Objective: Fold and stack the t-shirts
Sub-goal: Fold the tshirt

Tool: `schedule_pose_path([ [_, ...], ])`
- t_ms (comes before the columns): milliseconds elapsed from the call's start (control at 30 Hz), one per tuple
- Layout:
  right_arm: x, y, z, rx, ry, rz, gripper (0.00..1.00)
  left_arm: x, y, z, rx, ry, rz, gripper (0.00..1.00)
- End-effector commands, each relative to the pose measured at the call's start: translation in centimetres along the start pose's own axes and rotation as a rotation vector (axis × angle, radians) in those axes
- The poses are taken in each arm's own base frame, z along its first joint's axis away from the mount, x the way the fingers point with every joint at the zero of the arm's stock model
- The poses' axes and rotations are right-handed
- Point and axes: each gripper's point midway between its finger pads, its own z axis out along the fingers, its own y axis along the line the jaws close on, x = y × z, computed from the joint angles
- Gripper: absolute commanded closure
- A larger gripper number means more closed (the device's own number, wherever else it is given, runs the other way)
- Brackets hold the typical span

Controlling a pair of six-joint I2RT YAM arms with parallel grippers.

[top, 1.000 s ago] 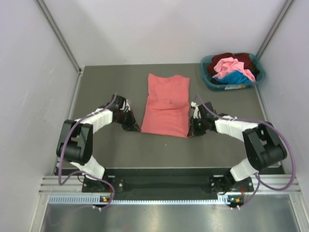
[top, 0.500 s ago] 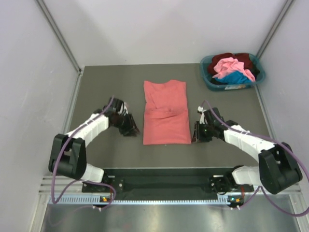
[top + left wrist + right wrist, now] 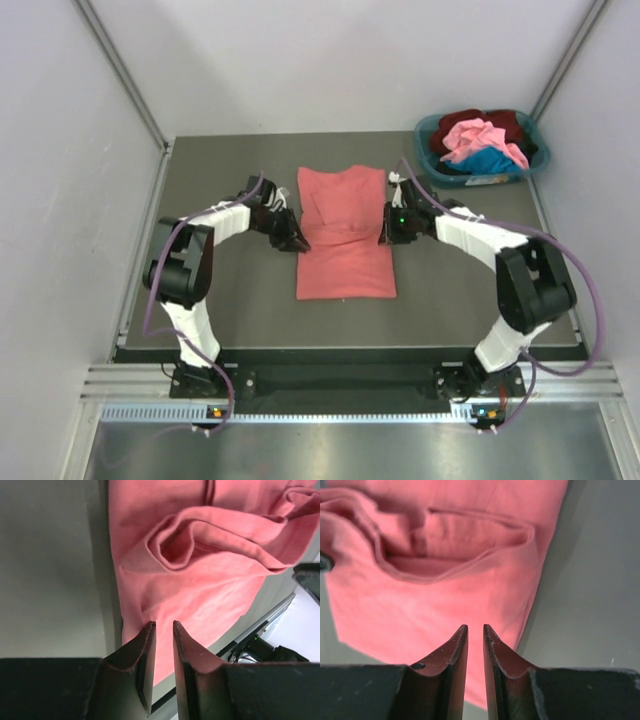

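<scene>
Looking down from above, we are seeing the salmon-red t-shirt (image 3: 345,240) lying in the middle of the dark table (image 3: 230,300). It is folded into a long narrow panel running from the upper centre of the frame toward the lower centre, and a crumpled ridge is crossing it about halfway down.

Both arms are reaching inward from the lower corners. The left gripper (image 3: 296,241) is sitting at the shirt's left edge, level with that ridge. The right gripper (image 3: 386,229) is sitting at the shirt's right edge, directly across from it.

In the left wrist view, the left gripper's fingertips are hanging over the shirt's edge, where pink cloth is meeting grey tabletop. The bunched fold is rising in the upper middle of that frame. The fingers are standing almost together with only a thin slit between them, and we are seeing no cloth caught in it.

The right wrist view is showing much the same. The fingers are nearly touching over the shirt near its right border, with the fold lying across the upper part of the frame. No cloth is showing between these fingers either.

In the upper right corner of the overhead frame, a teal basket (image 3: 423,152) is holding a pink t-shirt (image 3: 478,134), a dark maroon t-shirt (image 3: 506,121) and a bright blue t-shirt (image 3: 487,160), all heaped loosely and well apart from both grippers.
</scene>
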Motion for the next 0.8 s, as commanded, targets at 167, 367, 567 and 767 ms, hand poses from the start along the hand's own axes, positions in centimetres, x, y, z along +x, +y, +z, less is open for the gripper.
schedule_pose_path([
  [167, -5.4, -1.5, 2.6, 0.020, -0.083, 0.015, 0.81, -3.7, -1.0, 2.0, 0.048, -0.068, 0.035, 0.72],
  [367, -6.8, -3.3, 3.6, 0.045, -0.105, 0.055, 0.80, -7.2, 0.0, 2.1, -0.072, -0.164, 0.027, 0.72],
  [567, -6.8, -3.7, 4.2, 0.048, -0.096, 0.060, 0.77, -9.1, -0.2, 0.2, -0.129, -0.275, 0.027, 0.71],
  [767, -6.9, -3.8, 4.0, 0.057, -0.097, 0.052, 0.72, -9.7, -1.1, -1.9, -0.149, -0.335, 0.052, 0.69],
])
